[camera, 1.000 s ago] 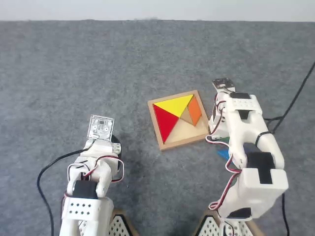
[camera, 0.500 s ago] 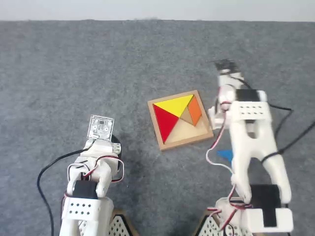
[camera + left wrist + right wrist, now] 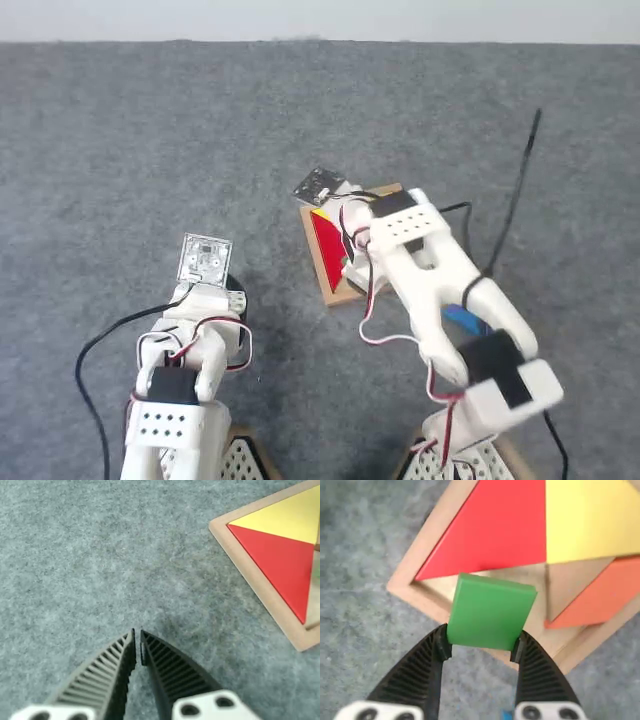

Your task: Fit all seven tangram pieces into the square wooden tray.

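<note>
Looked down on a grey fuzzy table (image 3: 150,130) with the square wooden tray (image 3: 407,587) near its middle, partly filled. Found the right gripper (image 3: 480,646) pinched on a green piece (image 3: 490,611) just over the tray's bare wood, and the left gripper (image 3: 137,636) closed on nothing, apart from the tray. Judged the green piece light, hard and smooth, so best held by two flat sides.
</note>
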Tool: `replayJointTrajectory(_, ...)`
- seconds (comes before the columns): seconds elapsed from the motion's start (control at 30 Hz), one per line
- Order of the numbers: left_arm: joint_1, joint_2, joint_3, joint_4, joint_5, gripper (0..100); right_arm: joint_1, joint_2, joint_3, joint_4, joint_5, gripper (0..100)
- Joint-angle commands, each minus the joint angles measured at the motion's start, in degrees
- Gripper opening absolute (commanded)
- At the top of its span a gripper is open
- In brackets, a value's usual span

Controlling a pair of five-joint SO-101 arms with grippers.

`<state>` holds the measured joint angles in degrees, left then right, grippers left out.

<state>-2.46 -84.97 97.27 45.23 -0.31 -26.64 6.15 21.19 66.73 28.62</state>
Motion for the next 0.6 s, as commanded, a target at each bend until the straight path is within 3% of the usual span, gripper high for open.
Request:
replayJointTrajectory(0.0,-0.26,-0.70,-0.48,0.44,0.44,2,-0.22,2.24,-6.15,-0.92,1.05,5.8)
replayJointTrajectory(0.43,-0.26,-0.70,-0.48,0.44,0.44,2,0.75,10.24,-9.49,-0.75,10.02,5.8)
replayJointTrajectory(0.57,-0.26,-0.70,-0.48,0.44,0.44,2,0.84,10.24,-12.22,5.41,13.01,6.3)
